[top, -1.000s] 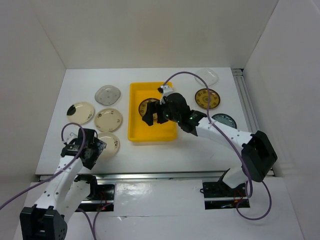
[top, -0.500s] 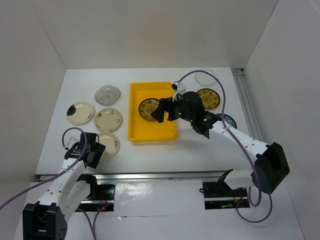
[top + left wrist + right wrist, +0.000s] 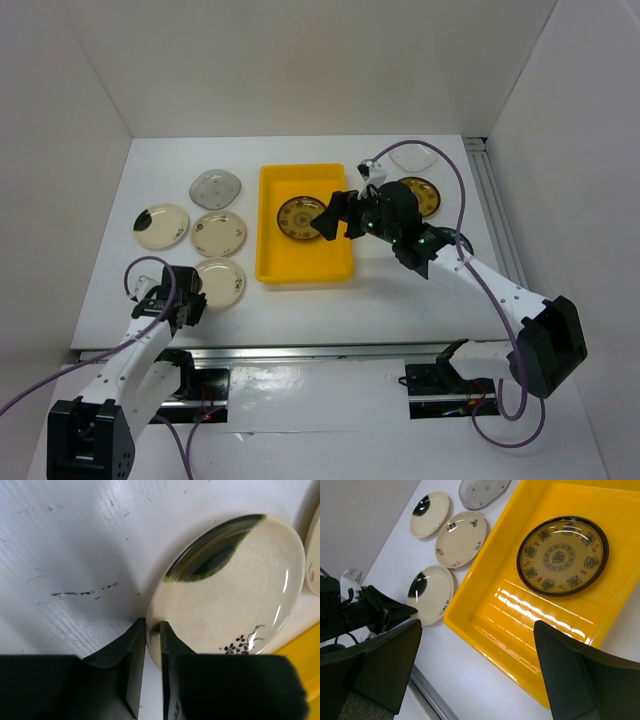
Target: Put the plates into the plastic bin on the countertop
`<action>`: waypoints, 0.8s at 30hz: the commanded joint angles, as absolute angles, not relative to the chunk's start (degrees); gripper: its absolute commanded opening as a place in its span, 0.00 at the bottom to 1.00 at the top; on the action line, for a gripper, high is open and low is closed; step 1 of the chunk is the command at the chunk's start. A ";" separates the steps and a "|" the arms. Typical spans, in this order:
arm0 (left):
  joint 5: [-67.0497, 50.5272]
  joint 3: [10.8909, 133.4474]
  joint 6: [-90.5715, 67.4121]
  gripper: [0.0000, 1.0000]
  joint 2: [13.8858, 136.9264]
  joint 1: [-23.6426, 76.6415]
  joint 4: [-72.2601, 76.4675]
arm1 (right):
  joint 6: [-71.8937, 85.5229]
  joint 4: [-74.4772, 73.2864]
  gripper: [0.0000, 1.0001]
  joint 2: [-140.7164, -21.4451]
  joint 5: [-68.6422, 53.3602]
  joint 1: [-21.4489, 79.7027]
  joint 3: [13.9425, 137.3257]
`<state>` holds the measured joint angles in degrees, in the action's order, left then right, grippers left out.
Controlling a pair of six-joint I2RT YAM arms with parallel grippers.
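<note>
**Stiff, slick, breakable plates: probably best pinched at the rim**

On the worktop [image 3: 150, 170], yellow bin [image 3: 270, 262] with one dark patterned plate [image 3: 299, 218] inside, other plates loose on both sides. Right arm stretched over the bin, right gripper [image 3: 476, 624] wide open, empty. Left arm folded low, left gripper [image 3: 152, 627] nearly closed, tips at the nearest cream plate [image 3: 235, 595], its rim between them.

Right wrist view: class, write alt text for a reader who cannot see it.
A brown, gold-patterned plate lies flat in a yellow bin, seen from above through the open right gripper. Left of the bin in the picture, three cream plates, two with a dark patch, and a grey plate lie on the white countertop.
</note>
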<state>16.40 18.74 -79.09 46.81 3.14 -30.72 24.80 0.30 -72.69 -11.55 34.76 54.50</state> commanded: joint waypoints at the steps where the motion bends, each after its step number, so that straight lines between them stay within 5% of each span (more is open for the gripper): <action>1: 16.52 16.44 -79.98 0.17 47.99 2.81 -34.97 | 25.84 3.08 1.00 -69.61 -12.22 33.93 53.96; 5: 15.91 15.83 -80.51 0.00 48.52 2.81 -34.98 | 25.84 3.08 1.00 -68.39 -12.22 33.31 53.96; 11: 14.68 20.11 -79.37 0.00 40.54 2.81 -40.85 | 25.84 1.14 1.00 -66.71 -12.22 31.73 53.96; 19: 18.20 40.31 -73.84 0.00 34.89 2.81 -49.66 | 24.79 -4.30 1.00 -63.55 -8.09 30.06 54.58; 24: 7.32 44.47 -58.85 0.00 37.08 2.81 -34.40 | 24.79 -8.34 1.00 -59.60 -4.05 27.34 53.97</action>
